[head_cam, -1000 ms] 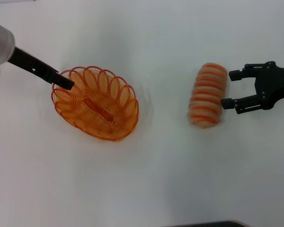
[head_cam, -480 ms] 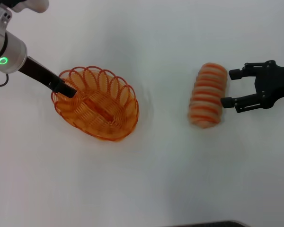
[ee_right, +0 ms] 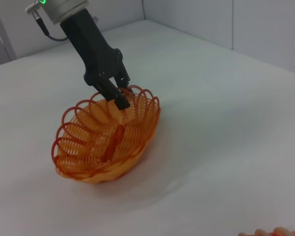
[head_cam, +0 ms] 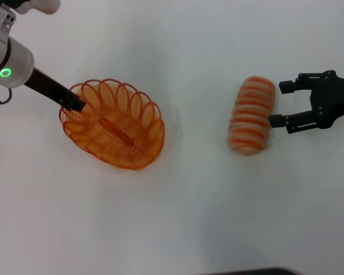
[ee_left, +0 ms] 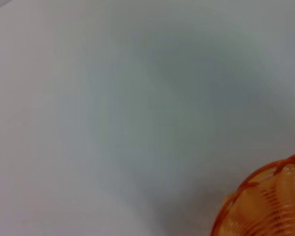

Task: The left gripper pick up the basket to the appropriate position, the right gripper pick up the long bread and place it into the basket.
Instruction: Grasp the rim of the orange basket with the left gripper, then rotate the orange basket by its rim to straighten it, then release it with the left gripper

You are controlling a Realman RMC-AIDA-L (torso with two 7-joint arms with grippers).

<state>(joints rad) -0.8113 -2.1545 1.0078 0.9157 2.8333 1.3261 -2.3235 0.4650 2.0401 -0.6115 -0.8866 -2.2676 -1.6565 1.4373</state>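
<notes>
The orange wire basket (head_cam: 112, 125) sits left of centre in the head view. My left gripper (head_cam: 77, 104) is closing on its far-left rim. In the right wrist view the left gripper (ee_right: 117, 96) is closing on a rim loop of the basket (ee_right: 105, 142), which tips slightly. A corner of the basket (ee_left: 265, 206) shows in the left wrist view. The long bread (head_cam: 251, 115), tan with orange stripes, lies on the table at the right. My right gripper (head_cam: 278, 104) is open just right of the bread, with its fingertips beside the loaf and not around it. A sliver of the bread (ee_right: 275, 231) shows in the right wrist view.
The white table (head_cam: 189, 212) carries only the basket and the bread. A dark edge (head_cam: 252, 271) shows at the bottom of the head view.
The basket has shifted slightly to the left with the left gripper on its rim. The right gripper and the bread have hardly moved.
</notes>
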